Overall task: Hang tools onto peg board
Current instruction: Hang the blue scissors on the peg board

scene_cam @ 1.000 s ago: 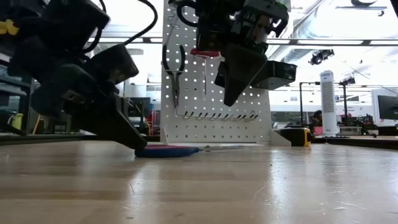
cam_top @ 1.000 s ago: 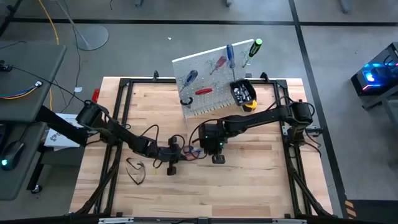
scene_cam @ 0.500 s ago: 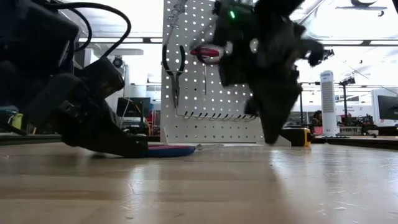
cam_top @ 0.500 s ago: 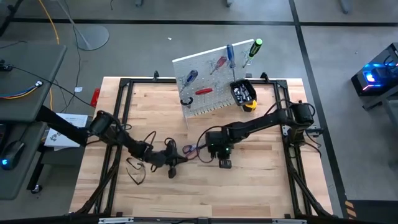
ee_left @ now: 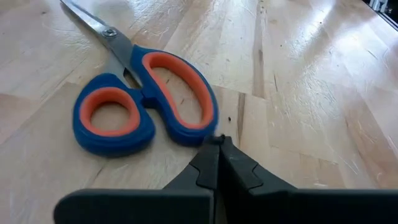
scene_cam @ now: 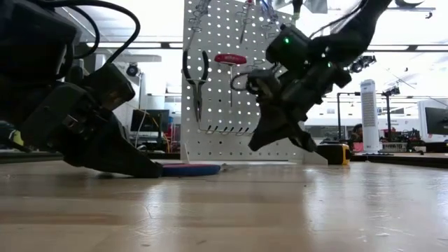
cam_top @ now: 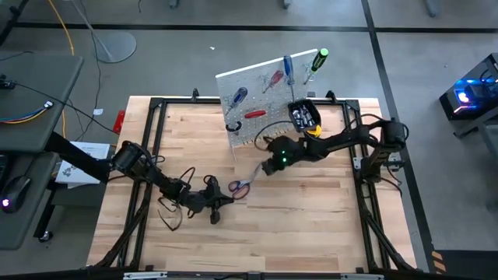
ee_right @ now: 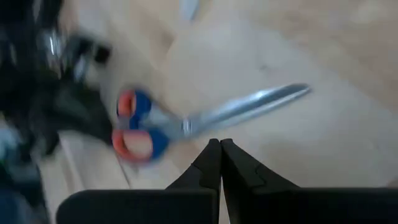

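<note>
The scissors [cam_top: 240, 187] lie flat on the wooden bench [cam_top: 311, 218], blades probably toward the peg board [cam_top: 261, 97]; both tools, left [cam_top: 221, 199] and right [cam_top: 259, 170], are closed and empty.

Bright backlit room, blurred right wrist view

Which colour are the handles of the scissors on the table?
The scissors have blue handles with orange inner linings; the left wrist view shows this best.

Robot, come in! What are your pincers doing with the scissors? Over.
Both pincers shut, empty. Left pincer low beside scissors flat on table. Right pincer above them, near peg board. Nothing in the way.
</note>
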{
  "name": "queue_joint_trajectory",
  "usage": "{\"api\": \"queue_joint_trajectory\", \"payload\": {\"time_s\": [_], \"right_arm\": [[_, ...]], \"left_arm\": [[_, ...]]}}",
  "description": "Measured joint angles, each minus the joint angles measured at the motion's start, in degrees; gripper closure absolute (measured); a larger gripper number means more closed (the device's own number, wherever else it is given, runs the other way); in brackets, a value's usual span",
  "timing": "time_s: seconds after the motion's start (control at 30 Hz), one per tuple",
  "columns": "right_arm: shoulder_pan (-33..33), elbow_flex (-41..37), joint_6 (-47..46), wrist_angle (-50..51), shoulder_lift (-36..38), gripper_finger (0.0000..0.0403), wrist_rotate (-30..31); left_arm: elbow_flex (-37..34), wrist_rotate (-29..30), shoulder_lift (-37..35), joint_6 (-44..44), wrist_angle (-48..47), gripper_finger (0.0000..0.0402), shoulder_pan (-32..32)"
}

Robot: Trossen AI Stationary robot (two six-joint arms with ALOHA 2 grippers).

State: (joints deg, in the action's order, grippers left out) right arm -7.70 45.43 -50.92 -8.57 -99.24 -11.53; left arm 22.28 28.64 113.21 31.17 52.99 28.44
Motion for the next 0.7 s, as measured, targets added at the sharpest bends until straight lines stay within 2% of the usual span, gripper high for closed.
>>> {"api": "queue_joint_trajectory", "payload": {"time_s": [0.17, 0.33, 0.47, 0.53, 0.7], "right_arm": [[-2.9, -2.7, -9.1, -5.6, -1.8, 0.0382, 2.0], [-4.9, -2.8, -18.9, -6.2, -2.0, 0.0294, 4.0], [-5.8, -2.8, -19.6, -6.0, -2.0, 0.0211, 3.2], [-5.8, -2.8, -19.6, -5.9, -2.0, 0.0183, 2.3], [-5.7, -2.8, -17.7, -5.8, -2.0, 0.0164, 3.3]], "left_arm": [[0.1, -0.5, 0.0, -0.2, 0.0, 0.0401, -0.8], [0.7, -0.6, 0.0, -0.3, -0.8, 0.0401, -0.9], [0.8, -1.8, -2.0, 0.1, -2.7, 0.0401, -1.1], [0.8, -3.0, -4.6, -0.4, -5.1, 0.0401, -1.4], [1.0, -3.2, -12.9, -1.9, -14.8, 0.0402, -1.6]]}}
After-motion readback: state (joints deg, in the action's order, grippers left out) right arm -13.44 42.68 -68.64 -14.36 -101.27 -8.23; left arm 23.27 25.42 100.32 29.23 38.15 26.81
